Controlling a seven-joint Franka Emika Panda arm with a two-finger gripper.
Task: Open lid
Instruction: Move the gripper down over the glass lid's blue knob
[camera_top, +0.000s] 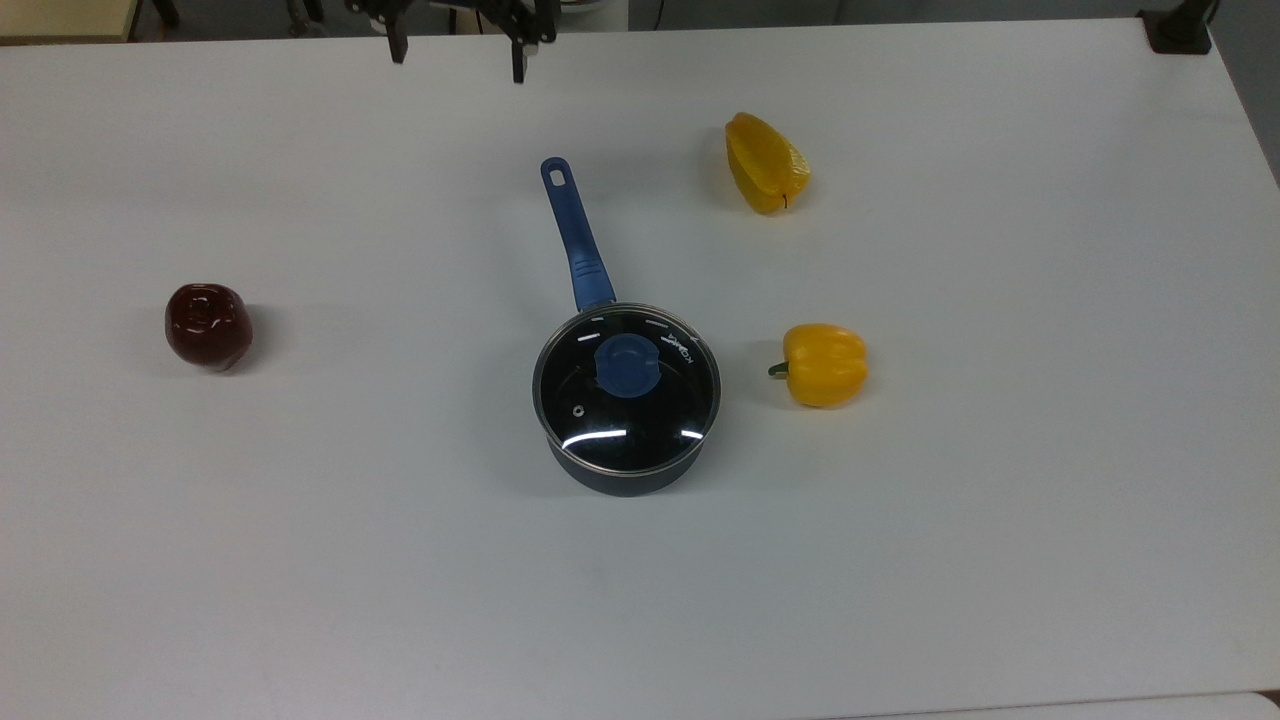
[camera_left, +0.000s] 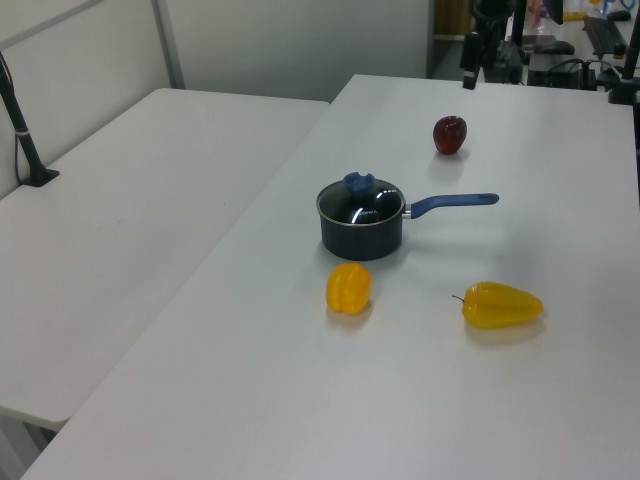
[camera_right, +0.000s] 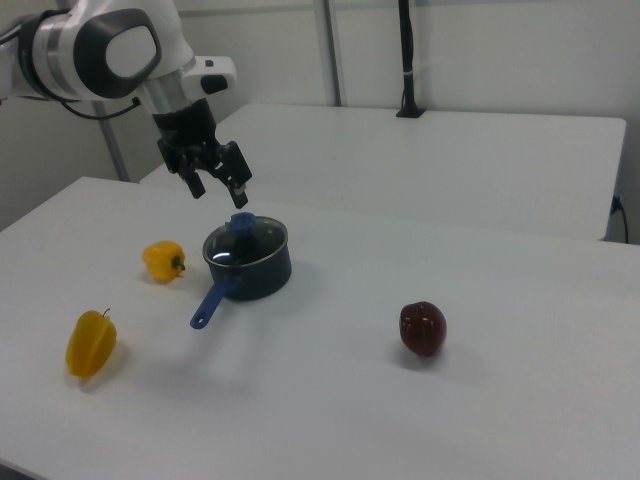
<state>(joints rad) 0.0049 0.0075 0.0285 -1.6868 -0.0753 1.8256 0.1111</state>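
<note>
Around the saucepan lie two yellow peppers and a dark red apple. Its glass lid sits closed; my hand hangs spread, well apart.

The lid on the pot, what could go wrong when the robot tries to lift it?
The gripper hangs open above the table, away from the lid. The blue knob is small, so the fingers might miss or slip off. The glass lid could drop. The saucepan stands loose, so a bump might slide it toward the yellow pepper.
</note>
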